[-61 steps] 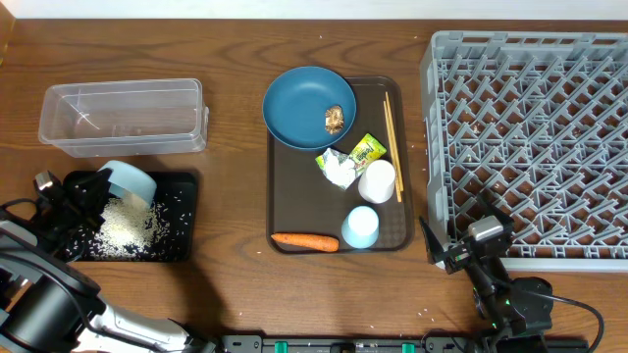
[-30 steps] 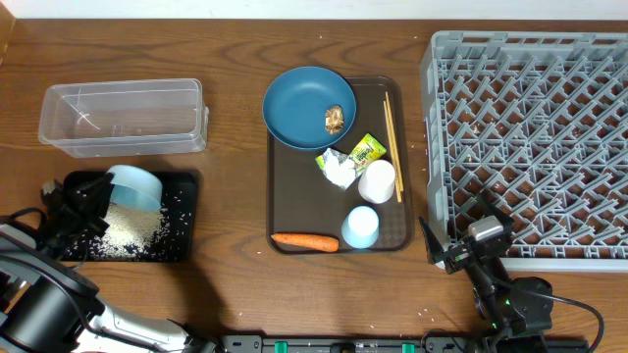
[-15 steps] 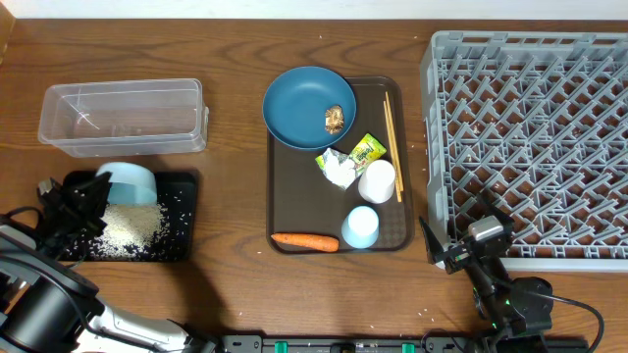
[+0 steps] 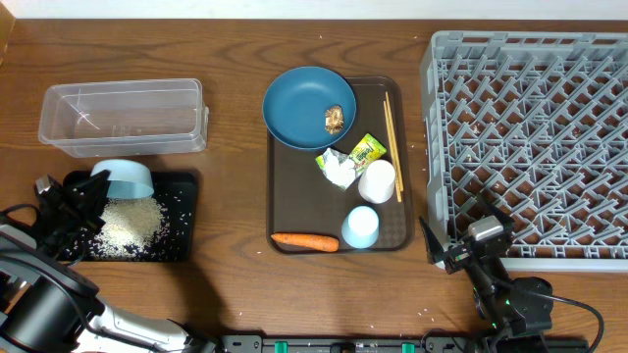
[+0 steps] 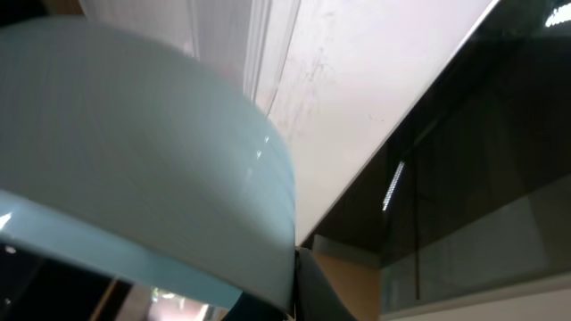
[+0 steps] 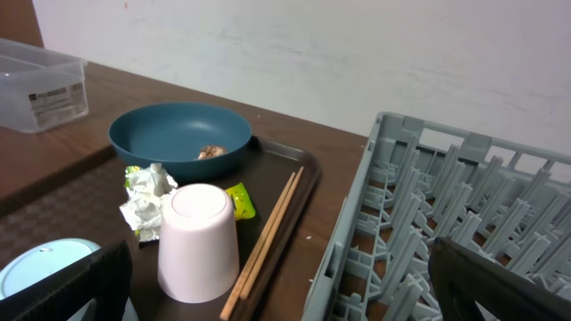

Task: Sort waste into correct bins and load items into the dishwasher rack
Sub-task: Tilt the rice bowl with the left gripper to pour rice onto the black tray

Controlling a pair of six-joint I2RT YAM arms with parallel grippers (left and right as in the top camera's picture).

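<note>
Left side of overhead view. The left gripper (image 4: 95, 189) is clenched on the rim of the pale blue bowl (image 4: 128, 178). Against the frames from two seconds back, the bowl sits higher in the frame, at the top edge of the black tray (image 4: 188, 235), and its mouth is turned less steeply down. The rice (image 4: 128, 224) lies heaped in the tray below it.

Judgement: the dump looks finished, and the bowl is next due at the dishwasher rack (image 4: 530, 137).

The right gripper (image 4: 437, 245) is idle at lower right, jaws spread, nothing in them. The carrot (image 4: 304, 240) is untouched.
</note>
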